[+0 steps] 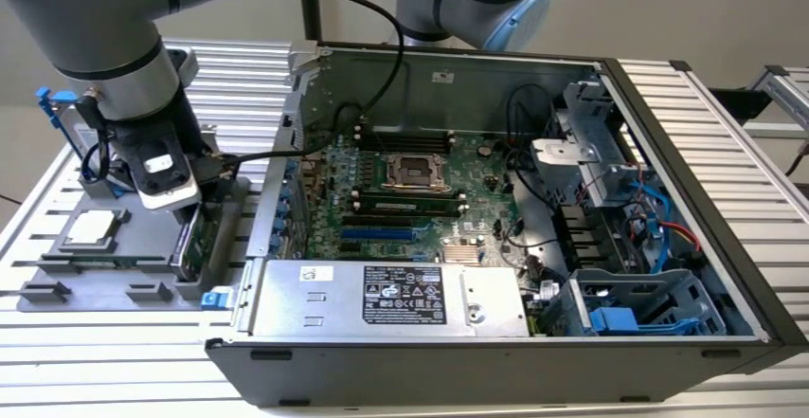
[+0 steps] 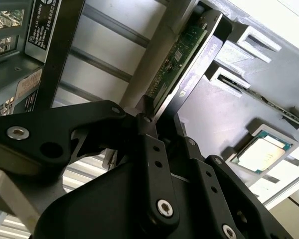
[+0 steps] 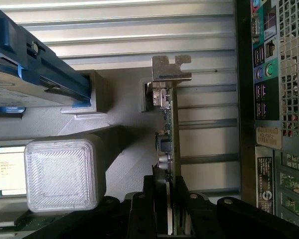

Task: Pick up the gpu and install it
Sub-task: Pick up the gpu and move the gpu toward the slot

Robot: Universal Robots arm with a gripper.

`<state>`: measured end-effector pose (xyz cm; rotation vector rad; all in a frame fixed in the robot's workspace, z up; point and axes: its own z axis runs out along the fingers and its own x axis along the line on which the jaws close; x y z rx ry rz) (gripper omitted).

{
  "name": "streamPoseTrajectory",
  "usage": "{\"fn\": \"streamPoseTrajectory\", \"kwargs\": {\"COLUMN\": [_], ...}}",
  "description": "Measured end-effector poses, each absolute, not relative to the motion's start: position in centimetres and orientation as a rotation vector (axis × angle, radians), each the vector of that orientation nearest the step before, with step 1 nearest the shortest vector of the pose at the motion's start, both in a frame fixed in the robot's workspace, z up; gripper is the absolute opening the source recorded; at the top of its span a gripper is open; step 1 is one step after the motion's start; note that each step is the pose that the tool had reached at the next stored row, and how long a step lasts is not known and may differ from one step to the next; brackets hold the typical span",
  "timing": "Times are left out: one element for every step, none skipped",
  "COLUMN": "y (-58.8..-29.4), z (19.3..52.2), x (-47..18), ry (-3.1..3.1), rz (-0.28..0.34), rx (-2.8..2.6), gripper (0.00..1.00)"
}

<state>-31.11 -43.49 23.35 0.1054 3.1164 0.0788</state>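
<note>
While the tool [image 3: 170, 180] pinches narrow on both faces of the gpu [image 3: 172, 124], it stands on edge in the grey holder [image 3: 124, 104] | bracket end farthest from tool | open computer case [image 1: 480, 380] just beside tool | counter [image 1: 759, 181] underneath

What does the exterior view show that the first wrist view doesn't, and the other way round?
Exterior view: the inside of the open case, with motherboard and power supply. First wrist view: the silver bracket of the gpu, and the case's rear ports. Both: the gripper closed on the gpu, and the processor on the tray.
</note>
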Motion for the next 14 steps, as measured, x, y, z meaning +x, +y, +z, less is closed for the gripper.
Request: {"fn": "streamPoseTrajectory", "kwargs": {"y": [-43.5, -43.5, -43.5, -43.5, -43.5, -43.5, -43.5, -43.5, -43.5, -43.5, -43.5, -43.5, -43.5, -43.5], "z": [23.5, 23.6, 23.7, 23.8, 23.9, 24.0, 24.1, 24.2, 24.3, 24.4, 24.5, 24.6, 24.7, 24.8], "x": [-31.1, -31.1, -31.1, -31.1, -31.1, -31.1, -31.1, -31.1, -31.1, -31.1, -31.1, -31.1, -31.1, -31.1], "ry": [3.117, 3.117, 3.117, 3.116, 3.116, 3.116, 3.116, 3.115, 3.115, 3.115, 3.115, 3.114, 3.114, 3.114], "rz": [0.078, 0.077, 0.078, 0.078, 0.078, 0.078, 0.079, 0.079, 0.079, 0.079, 0.079, 0.079, 0.079, 0.079], "rx": [0.105, 0.105, 0.106, 0.105, 0.105, 0.105, 0.105, 0.105, 0.105, 0.105, 0.105, 0.105, 0.105, 0.105], "gripper": [0.0, 0.0, 0.0, 0.0, 0.0, 0.0, 0.0, 0.0, 0.0, 0.0, 0.0, 0.0, 0.0, 0.0]}}
